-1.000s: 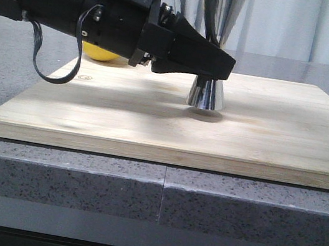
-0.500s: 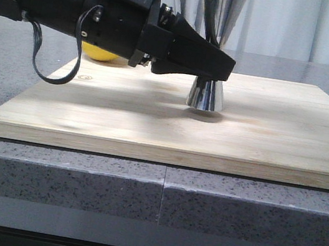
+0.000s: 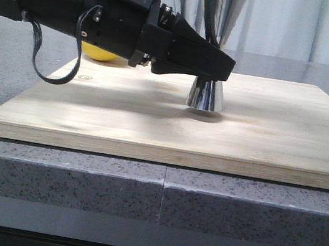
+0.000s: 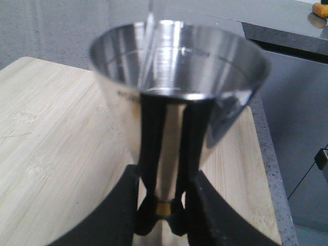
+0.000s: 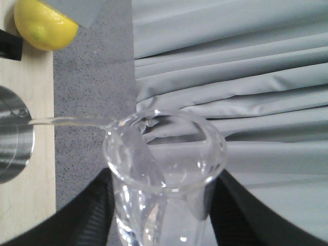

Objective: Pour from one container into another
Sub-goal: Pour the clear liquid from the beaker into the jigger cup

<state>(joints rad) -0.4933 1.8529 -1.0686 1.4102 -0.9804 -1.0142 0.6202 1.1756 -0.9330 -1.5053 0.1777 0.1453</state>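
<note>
1. Nothing written can be read in any of the views.
2. The jigger (image 4: 179, 97) shows faint engraved rings inside its upper cup and a dark smudge of marking on its outer wall, too blurred to make out.
3. The glass beaker (image 5: 164, 169) shows no legible print from this angle.
4. The wooden board (image 3: 151, 127) bears a small round mark near its left edge, unreadable.

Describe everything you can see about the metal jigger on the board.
The jigger is a polished steel double cone with a thin gold band at its waist. It stands upright on the wooden cutting board, and the left end effector is closed around that waist. Its upper cup is open and mirror-bright inside. A thin clear stream arcs into it from the tilted glass beaker held by the right end effector.
</note>
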